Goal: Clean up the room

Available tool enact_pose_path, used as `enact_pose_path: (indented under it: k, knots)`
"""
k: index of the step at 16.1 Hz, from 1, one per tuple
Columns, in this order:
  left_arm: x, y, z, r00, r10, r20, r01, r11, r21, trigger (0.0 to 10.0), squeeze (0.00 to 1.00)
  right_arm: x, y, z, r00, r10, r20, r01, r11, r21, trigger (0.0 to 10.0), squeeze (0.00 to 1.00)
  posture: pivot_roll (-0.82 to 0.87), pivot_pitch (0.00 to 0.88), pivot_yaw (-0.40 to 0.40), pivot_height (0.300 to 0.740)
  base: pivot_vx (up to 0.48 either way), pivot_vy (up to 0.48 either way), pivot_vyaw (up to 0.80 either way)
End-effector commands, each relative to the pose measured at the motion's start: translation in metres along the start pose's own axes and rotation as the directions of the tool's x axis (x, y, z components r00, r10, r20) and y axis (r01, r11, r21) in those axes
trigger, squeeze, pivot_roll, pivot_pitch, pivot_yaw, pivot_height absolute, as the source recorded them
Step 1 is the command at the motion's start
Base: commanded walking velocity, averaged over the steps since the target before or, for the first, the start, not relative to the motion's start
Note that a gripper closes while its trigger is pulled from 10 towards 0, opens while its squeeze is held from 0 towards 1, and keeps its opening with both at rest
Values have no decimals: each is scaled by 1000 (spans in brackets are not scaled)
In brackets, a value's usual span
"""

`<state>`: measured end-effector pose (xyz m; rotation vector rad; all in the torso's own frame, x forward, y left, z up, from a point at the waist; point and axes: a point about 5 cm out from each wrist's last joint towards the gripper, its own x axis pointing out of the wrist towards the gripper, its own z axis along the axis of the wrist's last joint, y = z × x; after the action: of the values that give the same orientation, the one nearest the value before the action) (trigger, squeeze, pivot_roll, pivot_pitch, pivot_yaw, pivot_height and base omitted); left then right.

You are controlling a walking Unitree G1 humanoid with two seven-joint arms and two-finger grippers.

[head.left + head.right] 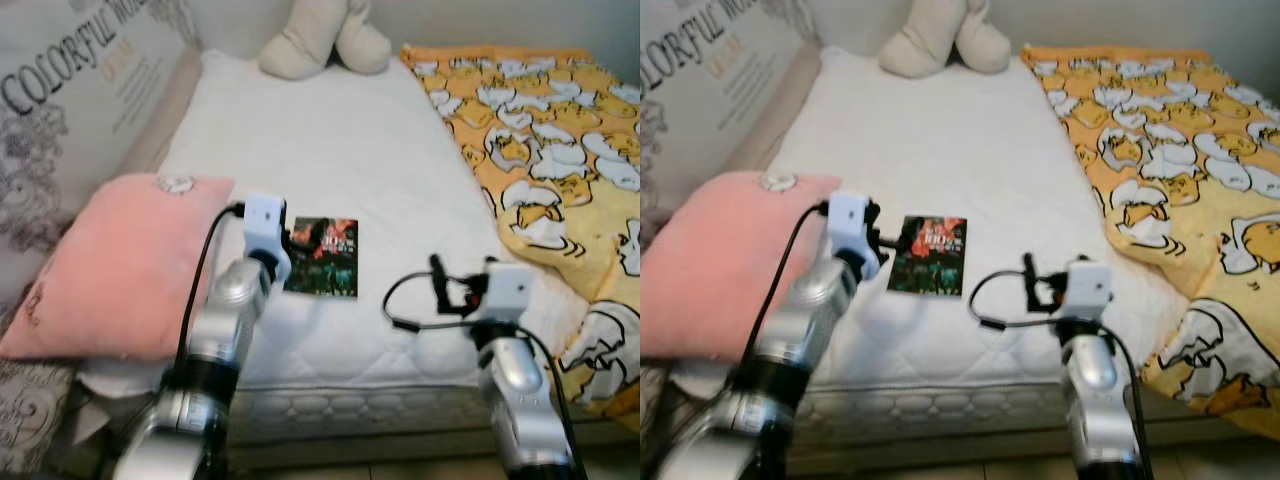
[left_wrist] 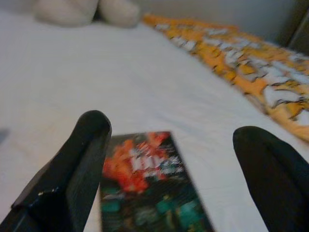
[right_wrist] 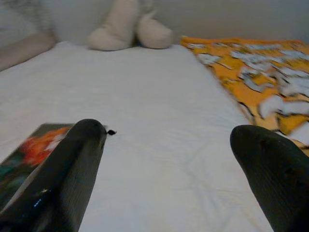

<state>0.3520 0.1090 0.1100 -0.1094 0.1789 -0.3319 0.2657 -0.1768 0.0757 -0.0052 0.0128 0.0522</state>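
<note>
Both jaws apart, left gripper (image 2: 171, 159) over glossy rectangular book (image 1: 322, 257), quilted white mattress (image 1: 330, 150)

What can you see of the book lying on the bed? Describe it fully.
The book is thin and rectangular, with a dark glossy-looking cover printed in red, orange and green. It lies flat and closed on the white mattress, near its front edge, beside the pink pillow. The left gripper, open, hovers right at its near end; whether it touches is unclear.

Quilted white cloth mattress (image 1: 330, 170), plush pink pillow (image 1: 120, 265), glossy printed book cover (image 1: 322, 257)
</note>
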Motion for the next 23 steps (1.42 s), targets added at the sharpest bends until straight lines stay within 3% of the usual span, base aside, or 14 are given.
enact_pose_path:
  k: [1,3,5,6,8,9,11,13,17,23]
  knots:
    - [3,7,-3,999,39,-24,-39,999,-9,10000,0,-4,-4,2,1000,2,-7,-2,1000,-11,10000,0,-75,6,-25,740,0,0,0]
    - [7,12,-3,997,68,-41,-69,997,-18,10000,0,-15,-6,0,1000,5,-21,-5,1000,-21,10000,0,-102,38,-27,740,0,0,0]
    - [11,18,-10,990,112,-87,-113,994,-8,10000,0,-37,-13,-5,998,1,-66,-3,1000,-29,10000,0,-157,108,-34,740,0,0,0]
    - [11,23,-17,981,150,-127,-150,989,6,10000,0,-58,-14,-9,994,17,-109,-22,999,-42,10000,0,-194,143,-34,740,0,0,0]
    - [11,29,-19,973,182,-140,-182,983,11,10000,0,-72,-14,-10,991,28,-134,-35,998,-50,10000,0,-214,161,-33,740,0,0,0]
    - [9,38,-17,965,222,-140,-224,975,4,10000,0,-87,-17,-11,987,17,-161,-25,999,-47,10000,0,-237,195,-38,740,0,0,0]
    - [7,44,-17,959,244,-146,-246,969,1,10000,0,-95,-18,-11,984,15,-179,-24,999,-46,10000,0,-247,213,-40,740,0,0,0]
    - [3,57,-19,938,306,-162,-314,949,-25,10000,0,-122,-15,-12,971,27,-239,-40,998,-47,10000,0,-273,260,-41,740,0,0,0]
    - [4,52,-22,947,274,-167,-295,949,-112,10000,0,-135,-11,-7,962,18,-274,-28,999,-33,10000,0,-284,277,-38,740,0,0,0]
    - [10,28,-30,971,166,-171,-192,970,-151,10000,0,-140,-10,-6,955,16,-296,-23,999,-23,10000,0,-286,285,-43,740,0,0,0]
